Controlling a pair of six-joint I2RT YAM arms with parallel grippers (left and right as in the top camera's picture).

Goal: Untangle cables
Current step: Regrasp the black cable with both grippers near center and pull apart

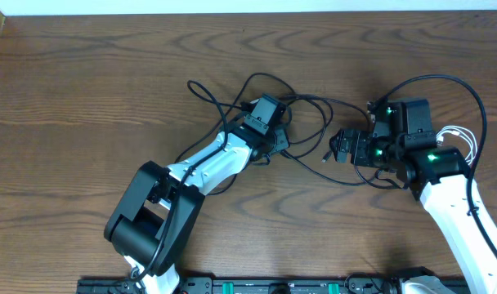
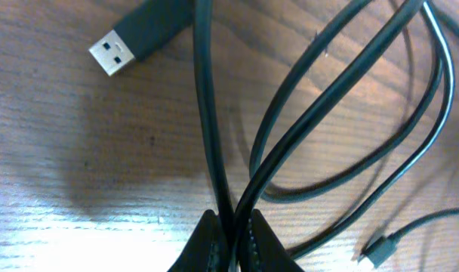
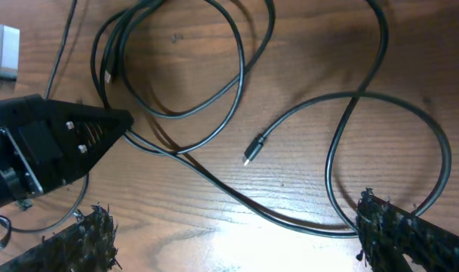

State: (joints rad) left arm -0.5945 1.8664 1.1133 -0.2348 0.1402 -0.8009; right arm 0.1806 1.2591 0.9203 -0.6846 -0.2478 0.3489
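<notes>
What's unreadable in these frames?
- Overhead: white cable mostly under the right arm; ends unseen.
- Left wrist: black cables run off the top edge; whether the left pincer pinches one cable or two is unclear.
- Overhead: small plug too small to tell its type.

The desk (image 1: 77,98) is bare across its left part and along the far edge; a pincer could pass there freely. Bare wood also shows near the front edge, between the left arm (image 1: 208,163) and the right arm (image 1: 453,204). The middle is crowded: loops of black cables (image 2: 205,113) spread between the left pincer (image 2: 231,227), closed on crossing strands, and the wide-open right pincer (image 3: 241,230). A white cable (image 1: 463,140) lies just beside the right arm, by the right edge.
</notes>
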